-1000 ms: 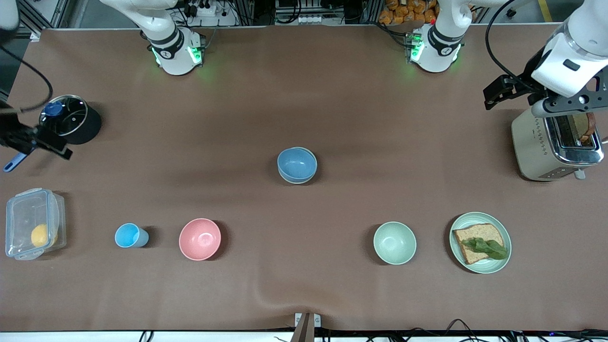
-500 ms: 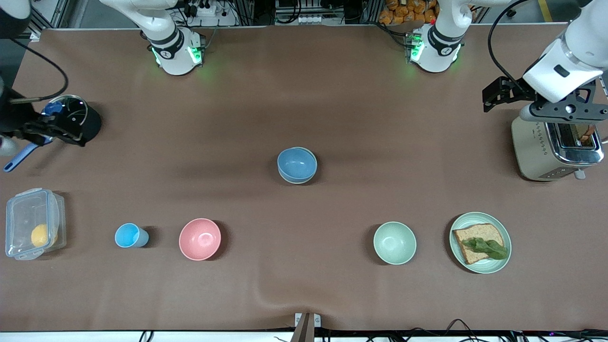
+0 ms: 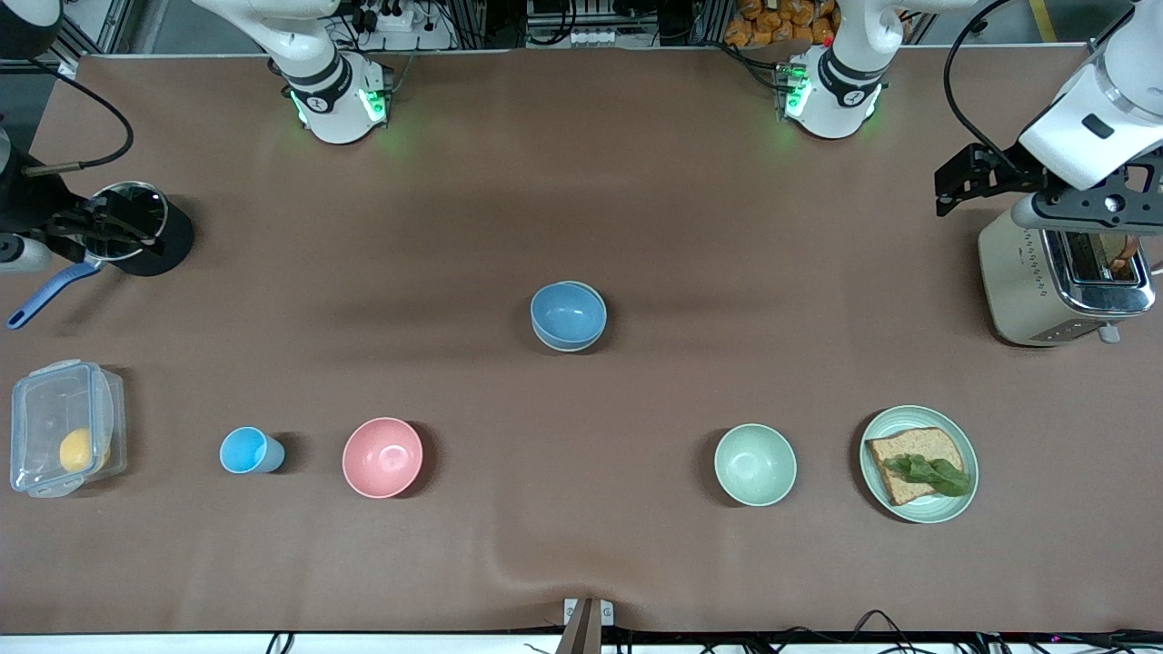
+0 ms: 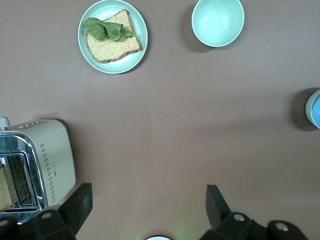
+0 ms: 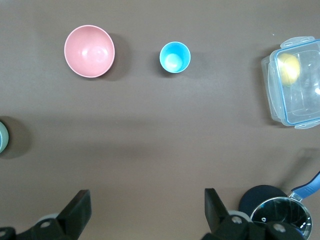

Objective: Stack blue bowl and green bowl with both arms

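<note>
The blue bowl [image 3: 568,312] sits nested in the green bowl [image 3: 572,347] at the middle of the table; only the green bowl's rim shows around it. The stack's edge shows in the left wrist view [image 4: 316,108] and the right wrist view [image 5: 2,136]. My left gripper [image 3: 1090,211] is open and empty, up over the toaster [image 3: 1061,282]; its jaws [image 4: 147,196] stand wide apart over bare table. My right gripper [image 3: 104,229] is open and empty, up over the black pot [image 3: 145,238]; its jaws [image 5: 146,198] are also wide apart.
A paler mint bowl [image 3: 754,464] and a plate with bread and a leaf [image 3: 919,463] stand nearer the camera toward the left arm's end. A pink bowl [image 3: 382,457], light-blue cup [image 3: 247,450] and clear box with a yellow fruit [image 3: 62,440] stand toward the right arm's end.
My right gripper has moved from beside the pot to over it. My left gripper has shifted slightly over the toaster. The bowls have not moved.
</note>
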`<act>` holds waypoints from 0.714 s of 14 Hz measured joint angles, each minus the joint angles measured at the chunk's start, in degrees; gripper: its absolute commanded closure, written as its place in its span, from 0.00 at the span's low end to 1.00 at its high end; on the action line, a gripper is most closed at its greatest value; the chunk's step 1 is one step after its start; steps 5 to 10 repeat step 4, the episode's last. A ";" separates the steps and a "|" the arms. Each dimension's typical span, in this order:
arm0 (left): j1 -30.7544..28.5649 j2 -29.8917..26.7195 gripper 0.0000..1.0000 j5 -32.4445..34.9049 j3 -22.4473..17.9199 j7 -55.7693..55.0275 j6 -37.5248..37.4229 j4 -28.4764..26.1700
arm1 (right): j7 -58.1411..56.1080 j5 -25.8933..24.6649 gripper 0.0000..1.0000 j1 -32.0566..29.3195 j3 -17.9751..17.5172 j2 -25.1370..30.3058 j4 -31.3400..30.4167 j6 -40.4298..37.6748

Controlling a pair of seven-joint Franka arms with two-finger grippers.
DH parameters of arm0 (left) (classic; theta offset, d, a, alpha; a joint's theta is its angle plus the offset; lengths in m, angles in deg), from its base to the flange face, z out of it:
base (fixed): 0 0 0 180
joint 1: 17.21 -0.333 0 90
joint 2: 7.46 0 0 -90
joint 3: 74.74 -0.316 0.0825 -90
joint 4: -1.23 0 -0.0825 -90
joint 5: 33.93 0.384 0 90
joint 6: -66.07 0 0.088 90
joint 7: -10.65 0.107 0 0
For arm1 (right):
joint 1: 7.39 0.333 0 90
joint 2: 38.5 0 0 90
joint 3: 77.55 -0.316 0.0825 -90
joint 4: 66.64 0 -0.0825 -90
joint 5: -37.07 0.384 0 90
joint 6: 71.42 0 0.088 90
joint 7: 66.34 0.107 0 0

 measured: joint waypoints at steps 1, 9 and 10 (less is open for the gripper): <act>0.00 0.05 0.00 0.00 0.01 0.02 0.00 0.03 | -0.16 0.00 0.00 0.01 -0.07 0.15 -0.33 0.36; 0.00 0.05 0.00 0.00 0.04 0.08 0.00 0.17 | -0.16 0.00 0.00 0.24 -0.55 0.40 -0.77 0.45; 0.00 0.05 0.00 0.00 0.04 0.08 0.00 0.17 | -0.16 0.00 0.00 0.24 -0.55 0.40 -0.77 0.45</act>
